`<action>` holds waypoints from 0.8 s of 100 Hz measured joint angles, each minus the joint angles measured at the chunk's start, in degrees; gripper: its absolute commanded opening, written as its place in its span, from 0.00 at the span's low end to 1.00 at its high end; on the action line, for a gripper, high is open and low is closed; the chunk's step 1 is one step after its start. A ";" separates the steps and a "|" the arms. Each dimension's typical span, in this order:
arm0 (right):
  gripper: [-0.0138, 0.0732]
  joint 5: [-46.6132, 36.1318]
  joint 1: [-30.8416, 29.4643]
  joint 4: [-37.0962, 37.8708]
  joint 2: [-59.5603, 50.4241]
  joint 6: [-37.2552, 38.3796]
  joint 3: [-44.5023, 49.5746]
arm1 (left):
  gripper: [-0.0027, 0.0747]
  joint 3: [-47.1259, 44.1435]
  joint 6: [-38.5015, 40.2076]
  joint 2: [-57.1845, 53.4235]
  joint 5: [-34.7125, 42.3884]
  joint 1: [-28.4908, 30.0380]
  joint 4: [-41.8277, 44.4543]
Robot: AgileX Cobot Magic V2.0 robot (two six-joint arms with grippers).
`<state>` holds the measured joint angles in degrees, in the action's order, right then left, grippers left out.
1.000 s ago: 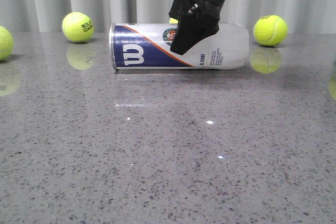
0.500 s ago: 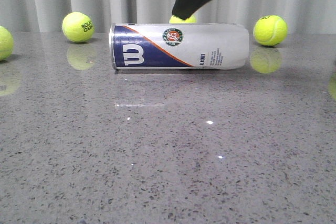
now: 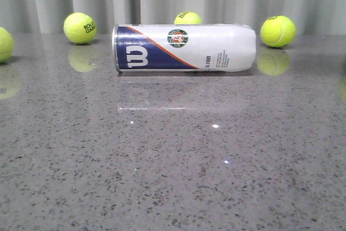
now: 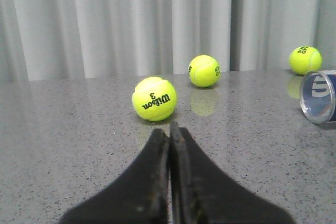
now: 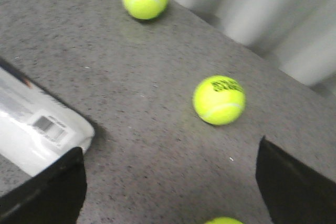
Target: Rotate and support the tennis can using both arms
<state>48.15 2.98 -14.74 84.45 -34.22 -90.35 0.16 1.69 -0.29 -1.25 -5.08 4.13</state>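
The tennis can point(image 3: 185, 47) lies on its side at the back of the grey table, silvery rim to the left, navy Wilson label and round emblem facing me. Neither arm shows in the front view. My left gripper point(image 4: 169, 127) is shut and empty, low over the table, with the can's rim end point(image 4: 318, 97) off to one side. My right gripper point(image 5: 168, 182) is open wide and empty above the table, its fingers point(image 5: 47, 187) at the frame's edges. The can's whitish end with the barcode point(image 5: 39, 129) lies by one finger.
Yellow-green tennis balls lie around the can: one at back left point(image 3: 80, 27), one behind the can point(image 3: 187, 18), one at back right point(image 3: 278, 31), one at the far left edge point(image 3: 4, 44). A Roland Garros ball point(image 4: 154, 98) sits just ahead of my left gripper. A grey curtain hangs behind.
The black arm that hung over the middle of the can has risen out of the front view. The can has not moved.
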 measured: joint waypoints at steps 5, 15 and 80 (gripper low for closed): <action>0.90 0.44 -2.76 0.22 -1.41 2.11 0.00 | 0.01 0.00 0.00 0.00 0.00 0.00 0.00; 0.90 0.39 -7.70 0.30 -4.38 6.57 0.38 | 0.01 0.00 0.00 0.00 0.00 0.00 0.00; 0.90 -22.70 -6.88 -2.30 -33.86 11.41 36.48 | 0.01 0.00 0.00 0.00 0.00 0.00 0.00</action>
<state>25.45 -3.90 -17.04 50.59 -22.81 -53.87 0.16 1.69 -0.29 -1.25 -5.08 4.13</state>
